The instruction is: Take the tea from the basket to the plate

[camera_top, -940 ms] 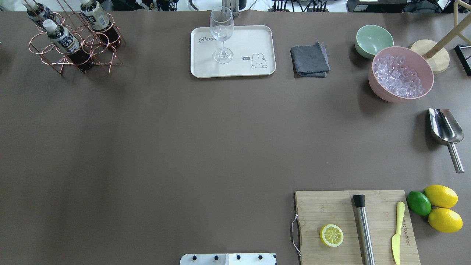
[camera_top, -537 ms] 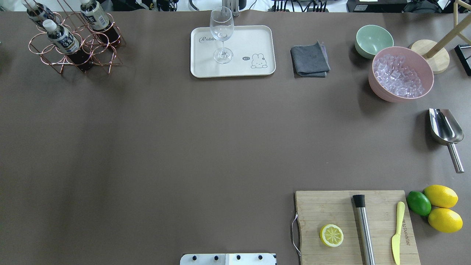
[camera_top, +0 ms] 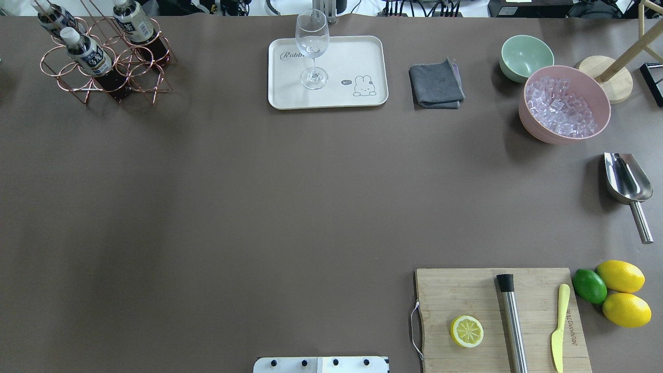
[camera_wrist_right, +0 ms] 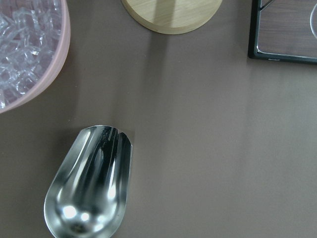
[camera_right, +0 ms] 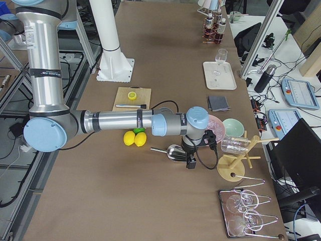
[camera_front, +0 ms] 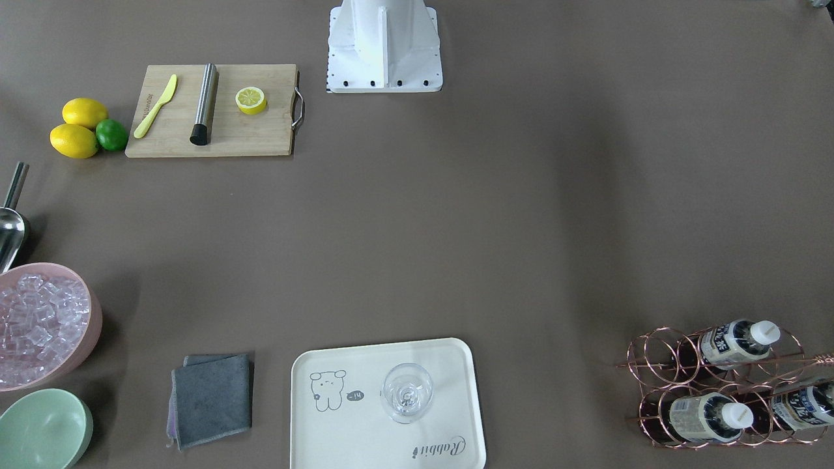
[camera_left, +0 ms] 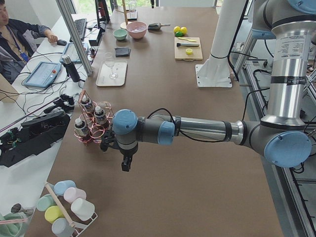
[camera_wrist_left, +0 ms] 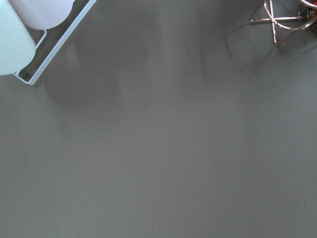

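Teas (camera_top: 88, 54) sit in the basket (camera_top: 129, 67), far left corner; plate (camera_top: 352, 57) at the far edge. Left claw (camera_left: 126, 165) hangs near the basket, right claw (camera_right: 191, 163) over the scoop (camera_wrist_right: 91, 183); can't tell either's grip.

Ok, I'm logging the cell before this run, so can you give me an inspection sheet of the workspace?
Surface: brown table, no spills seen.
Job's things: three tea bottles in the basket; plate holds only a wine glass.
Clutter: grey cloth, green bowl, pink bowl of ice, scoop, cutting board with lemon half, lemons and lime.
Grippers: left gripper near the basket, right gripper by the scoop; open or shut cannot be told.
Cables: black cable looped on the left forearm.
Surroundings: operator seated at the side bench.
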